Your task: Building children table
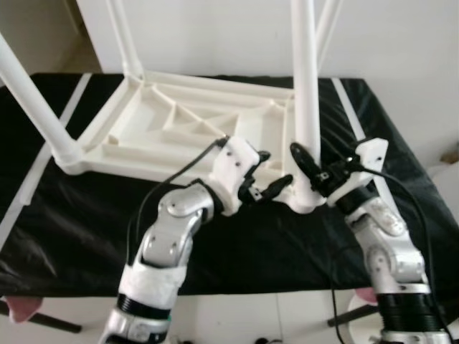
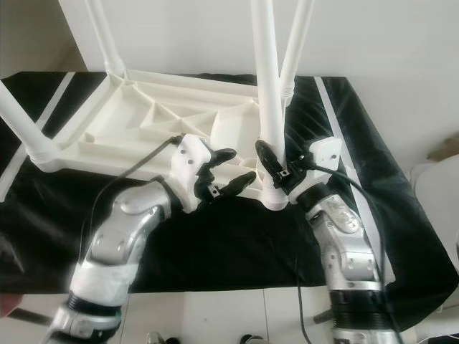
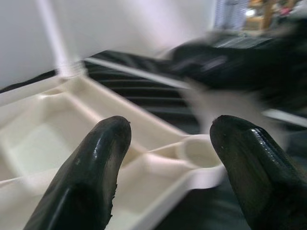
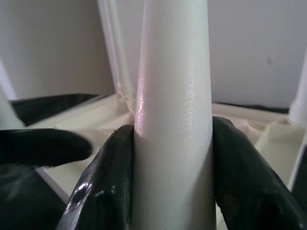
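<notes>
Both silver arms sit closest to cam, reaching fwd over a black cloth (image 1: pixel 64 236) w/ white stripes. White plastic tabletop (image 1: pixel 179 125) lies upside down on the cloth, ribbed underside up, three legs fitted at corners, near-right socket empty; leg tops cut off by frame edge. Right gripper (image 1: pixel 307 166) is clamped round the loose near-right leg (image 1: pixel 305 86) low down, fingers (image 4: pixel 103 187) pressed to both sides. Left gripper (image 2: pixel 228 170) hovers at the tabletop's near rim just beside that corner, fingers (image 3: pixel 93 167) spread wide, nothing between. Left wrist view is blurred on its far side.
</notes>
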Controlling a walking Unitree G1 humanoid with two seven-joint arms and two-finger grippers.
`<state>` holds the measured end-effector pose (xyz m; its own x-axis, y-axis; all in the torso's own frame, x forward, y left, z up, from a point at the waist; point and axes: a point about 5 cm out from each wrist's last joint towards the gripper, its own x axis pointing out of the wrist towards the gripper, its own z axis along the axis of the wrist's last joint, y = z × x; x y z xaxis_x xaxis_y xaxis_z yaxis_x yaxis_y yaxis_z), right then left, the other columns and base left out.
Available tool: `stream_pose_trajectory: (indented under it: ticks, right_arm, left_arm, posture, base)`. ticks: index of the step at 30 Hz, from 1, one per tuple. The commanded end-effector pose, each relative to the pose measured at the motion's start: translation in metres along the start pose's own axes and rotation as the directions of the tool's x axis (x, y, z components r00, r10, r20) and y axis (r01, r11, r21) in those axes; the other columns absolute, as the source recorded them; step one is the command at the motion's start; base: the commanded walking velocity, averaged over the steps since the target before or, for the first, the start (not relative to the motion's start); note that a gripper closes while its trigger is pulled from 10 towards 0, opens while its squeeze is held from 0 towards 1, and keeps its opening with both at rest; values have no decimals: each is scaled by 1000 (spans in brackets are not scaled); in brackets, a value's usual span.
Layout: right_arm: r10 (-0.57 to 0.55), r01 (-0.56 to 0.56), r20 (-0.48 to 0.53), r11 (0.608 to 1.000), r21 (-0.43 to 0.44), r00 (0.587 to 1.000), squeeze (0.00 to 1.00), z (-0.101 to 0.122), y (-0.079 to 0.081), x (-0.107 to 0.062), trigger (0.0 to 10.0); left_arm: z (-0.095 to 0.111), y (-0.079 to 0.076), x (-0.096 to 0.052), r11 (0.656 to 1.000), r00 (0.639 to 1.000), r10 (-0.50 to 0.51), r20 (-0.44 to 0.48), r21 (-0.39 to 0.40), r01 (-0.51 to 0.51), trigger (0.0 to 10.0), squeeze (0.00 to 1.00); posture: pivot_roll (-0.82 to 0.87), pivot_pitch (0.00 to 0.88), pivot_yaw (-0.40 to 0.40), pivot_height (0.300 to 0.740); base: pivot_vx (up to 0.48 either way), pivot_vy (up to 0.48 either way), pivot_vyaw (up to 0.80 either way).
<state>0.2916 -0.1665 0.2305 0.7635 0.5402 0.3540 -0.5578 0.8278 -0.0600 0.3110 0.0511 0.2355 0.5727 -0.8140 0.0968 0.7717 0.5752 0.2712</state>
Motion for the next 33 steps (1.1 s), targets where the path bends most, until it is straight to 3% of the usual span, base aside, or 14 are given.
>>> stream_pose_trajectory:
  ticks: [1,8,12,16,17,33]
  right_arm:
    - [28,-28,11,1000,10,1000,0,6,1,-2,10000]
    - [77,-76,-35,997,15,996,0,8,4,-10,10000]
    - [160,-156,-95,987,43,983,0,5,16,-17,10000]
    - [188,-183,-117,982,57,975,0,3,20,-19,10000]
    - [214,-206,-129,976,71,968,0,1,24,-19,10000]
    - [271,-247,-190,959,142,943,0,-14,39,-13,10000]
  left_arm:
    - [-1,13,-1,989,989,149,-1,-3,-149,10000,0]
    - [4,44,5,963,963,269,-31,40,-268,10000,0]
    - [8,62,9,935,933,354,-66,24,-353,10000,0]
    - [18,64,14,935,934,353,-57,48,-351,10000,0]
    - [29,62,20,934,934,354,-48,70,-350,10000,0]
    - [77,39,43,958,958,286,37,28,-287,10000,0]
  posture:
    - [-153,155,6,740]
    - [-162,153,9,740]
    - [-164,151,15,740]
    - [-167,149,18,740]
    - [-167,147,18,740]
    - [-160,145,16,740]
  base:
    - [0,0,0]
    - [0,0,0]
    - [0,0,0]
    - [0,0,0]
    - [0,0,0]
    - [0,0,0]
